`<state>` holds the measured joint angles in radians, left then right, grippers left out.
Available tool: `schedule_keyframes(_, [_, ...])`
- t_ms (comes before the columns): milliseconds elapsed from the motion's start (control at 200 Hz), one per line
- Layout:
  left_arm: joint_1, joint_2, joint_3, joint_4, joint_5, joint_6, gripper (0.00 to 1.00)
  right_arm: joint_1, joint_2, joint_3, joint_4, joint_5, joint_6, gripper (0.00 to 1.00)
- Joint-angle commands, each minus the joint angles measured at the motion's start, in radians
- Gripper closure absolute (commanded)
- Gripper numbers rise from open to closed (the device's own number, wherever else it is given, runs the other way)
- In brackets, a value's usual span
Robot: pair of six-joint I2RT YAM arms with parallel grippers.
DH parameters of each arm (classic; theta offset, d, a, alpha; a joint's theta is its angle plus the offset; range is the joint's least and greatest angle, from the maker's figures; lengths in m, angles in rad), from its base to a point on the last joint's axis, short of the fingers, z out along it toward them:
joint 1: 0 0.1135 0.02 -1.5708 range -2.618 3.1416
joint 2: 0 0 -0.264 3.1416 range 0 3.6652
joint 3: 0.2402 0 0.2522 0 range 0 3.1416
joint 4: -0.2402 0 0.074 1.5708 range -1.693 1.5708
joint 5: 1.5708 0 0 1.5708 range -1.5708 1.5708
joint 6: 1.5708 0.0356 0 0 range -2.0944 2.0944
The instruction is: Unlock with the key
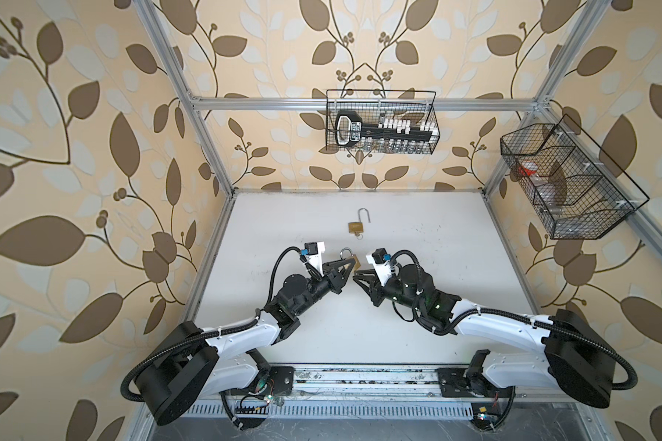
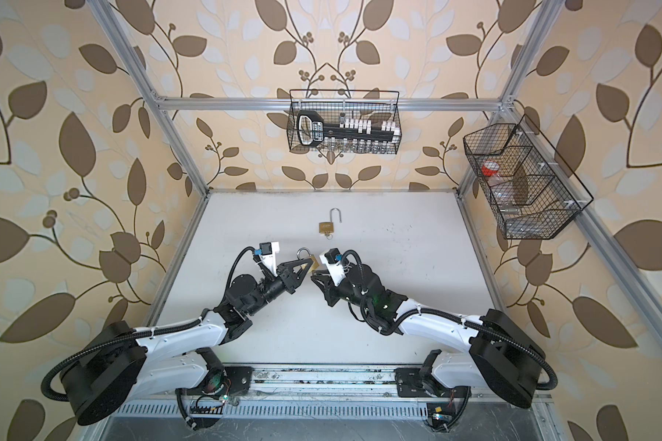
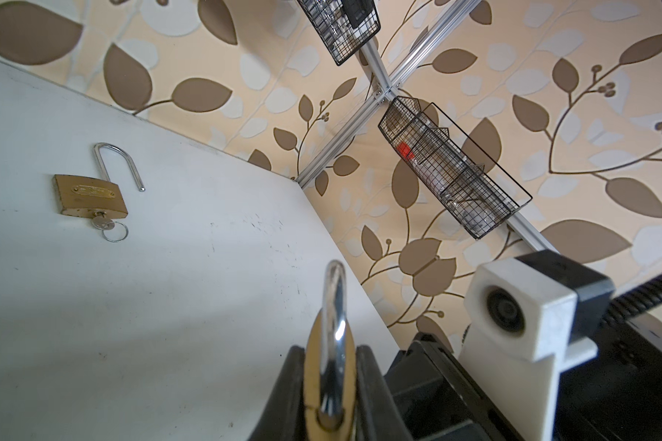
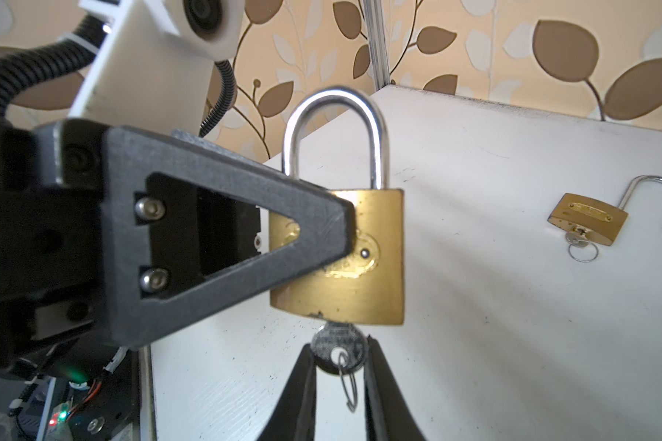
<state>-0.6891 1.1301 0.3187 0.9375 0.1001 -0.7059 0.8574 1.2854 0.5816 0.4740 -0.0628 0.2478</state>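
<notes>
Light: bright, even, diffuse; no single source shows. Table point(image 1: 360, 336) uniformly lit in both top views, shadows faint and soft-edged.
Top views: strong wide-angle stretch; wallpaper point(image 1: 73, 152) leaves swell toward the left and right edges and go soft in the corners; centre of the frame sharp.
Left wrist view: held padlock point(image 3: 311, 382) very close to the lens, out of focus; white glare streak along its shackle point(image 3: 333, 305); far padlock point(image 3: 88, 196) sharp.
Right wrist view: held padlock body carries a pale sheen; key point(image 4: 325, 343) soft; pale streaks of shade cross the table.
</notes>
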Motion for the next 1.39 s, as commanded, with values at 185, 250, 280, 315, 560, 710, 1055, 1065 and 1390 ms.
schedule_keyframes(185, [0.005, -0.138, 0.048, -0.232, -0.259, -0.064, 1.0, 0.169, -0.003, 0.097, -0.135, 0.425, -0.171, 0.6])
schedule_keyframes(250, [0.005, -0.144, 0.063, -0.272, -0.281, -0.134, 1.0, 0.221, 0.024, 0.121, -0.145, 0.502, -0.212, 0.59])
schedule_keyframes(280, [0.005, -0.147, 0.075, -0.309, -0.293, -0.171, 1.0, 0.246, 0.038, 0.128, -0.144, 0.539, -0.232, 0.59])
schedule_keyframes(315, [0.005, -0.15, 0.095, -0.363, -0.308, -0.206, 1.0, 0.27, 0.054, 0.139, -0.143, 0.569, -0.251, 0.59])
schedule_keyframes(560, [0.004, -0.184, 0.092, -0.376, -0.267, -0.345, 1.0, 0.314, 0.184, 0.226, -0.188, 0.677, -0.274, 0.59])
schedule_keyframes(710, [0.005, -0.207, 0.096, -0.397, -0.25, -0.37, 1.0, 0.313, 0.217, 0.245, -0.19, 0.733, -0.277, 0.65])
schedule_keyframes(1055, [0.005, -0.173, 0.102, -0.388, -0.23, -0.392, 1.0, 0.32, 0.26, 0.282, -0.155, 0.729, -0.329, 0.71])
schedule_keyframes(1065, [0.005, -0.172, 0.102, -0.387, -0.229, -0.392, 1.0, 0.321, 0.263, 0.284, -0.156, 0.73, -0.33, 0.71])
schedule_keyframes(1390, [0.005, -0.153, 0.108, -0.372, -0.204, -0.396, 1.0, 0.324, 0.285, 0.304, -0.158, 0.753, -0.345, 0.92])
